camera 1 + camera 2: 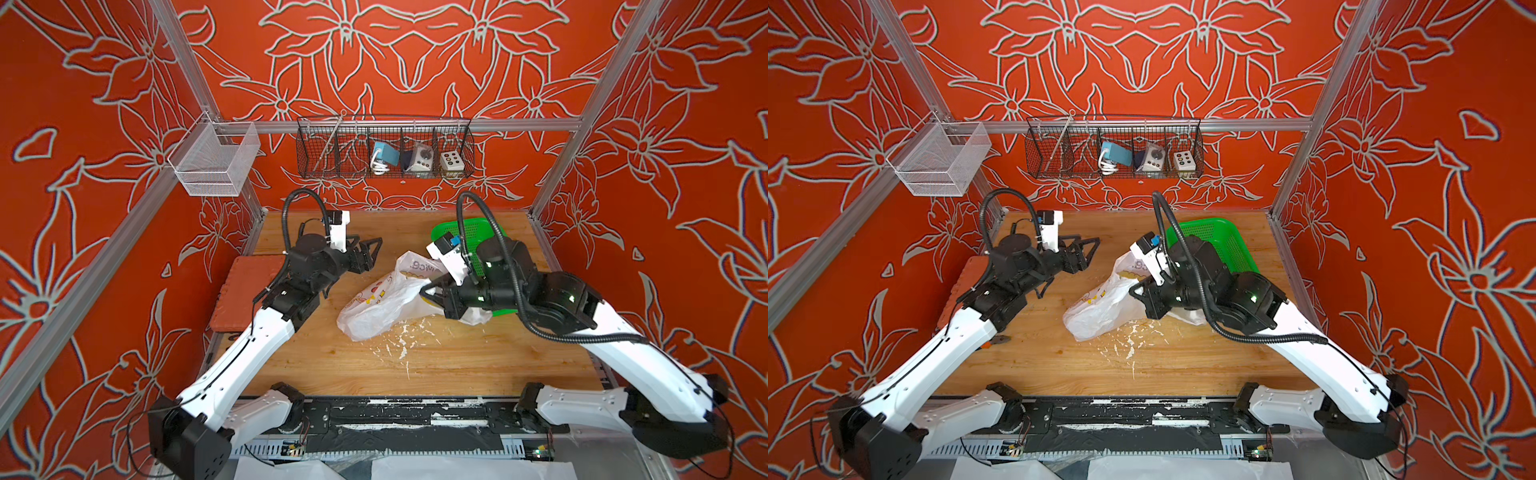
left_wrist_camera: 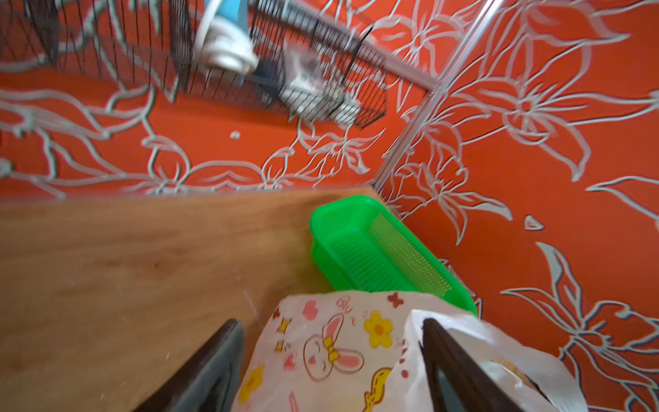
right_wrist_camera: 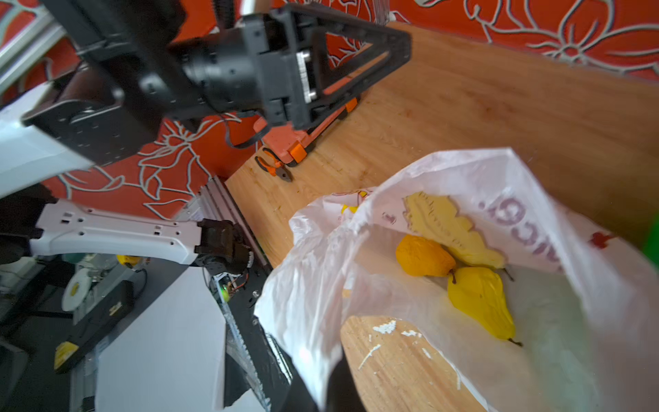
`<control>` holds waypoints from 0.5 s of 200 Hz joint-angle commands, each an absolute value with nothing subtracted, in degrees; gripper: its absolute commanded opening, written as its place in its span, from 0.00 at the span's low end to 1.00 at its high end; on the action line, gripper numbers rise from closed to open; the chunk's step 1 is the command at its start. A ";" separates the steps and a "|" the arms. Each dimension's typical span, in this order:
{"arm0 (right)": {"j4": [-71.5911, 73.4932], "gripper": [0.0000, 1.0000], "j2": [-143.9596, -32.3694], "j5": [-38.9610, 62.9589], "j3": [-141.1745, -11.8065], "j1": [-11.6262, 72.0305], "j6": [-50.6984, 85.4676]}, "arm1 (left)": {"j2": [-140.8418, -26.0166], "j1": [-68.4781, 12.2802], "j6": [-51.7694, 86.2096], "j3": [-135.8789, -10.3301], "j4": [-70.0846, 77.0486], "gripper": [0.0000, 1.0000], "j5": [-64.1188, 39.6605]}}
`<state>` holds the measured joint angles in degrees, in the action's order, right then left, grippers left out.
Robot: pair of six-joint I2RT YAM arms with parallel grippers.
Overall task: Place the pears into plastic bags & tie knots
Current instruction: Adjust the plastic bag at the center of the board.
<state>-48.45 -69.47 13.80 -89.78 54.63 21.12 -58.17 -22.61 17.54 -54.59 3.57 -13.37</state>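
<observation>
Your right gripper is clamped on the rim of the rabbit-print plastic bag on the worktop. Three lumpy yellow pears sit inside. Your left gripper hangs nearby, jaws spread, empty.

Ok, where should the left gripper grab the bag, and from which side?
Probably the raised loose mouth rim of the plastic bag, opposite the edge the right gripper pinches. Bring the left gripper down from above: that film stands free, pears lie deeper inside.
</observation>
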 commanded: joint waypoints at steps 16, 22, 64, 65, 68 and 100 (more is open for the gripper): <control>-58.42 0.00 -78.79 8.45 -99.95 53.26 14.44 | -47.81 -22.76 13.12 -43.68 15.23 0.78 -20.99; -58.69 0.00 -79.76 8.50 -100.84 52.83 14.19 | -46.27 -22.76 12.85 -41.86 17.08 0.78 -22.04; -60.02 0.00 -84.59 9.90 -106.96 50.42 13.67 | -42.58 -24.02 11.80 -35.19 24.55 0.78 -24.06; -60.07 0.00 -84.70 9.96 -107.18 50.43 13.65 | -42.65 -24.10 11.70 -35.13 24.62 0.79 -24.03; -60.25 0.00 -85.05 10.09 -107.70 50.29 13.60 | -42.88 -24.23 11.54 -35.01 25.09 0.78 -24.06; -62.87 0.00 -88.00 11.39 -112.90 49.83 12.96 | -46.41 -27.53 8.65 -36.10 27.98 0.79 -22.84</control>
<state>-59.18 -87.02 10.59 -108.79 50.09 14.87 -44.64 -25.26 12.32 -34.83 21.80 -22.61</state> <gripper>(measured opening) 0.049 0.789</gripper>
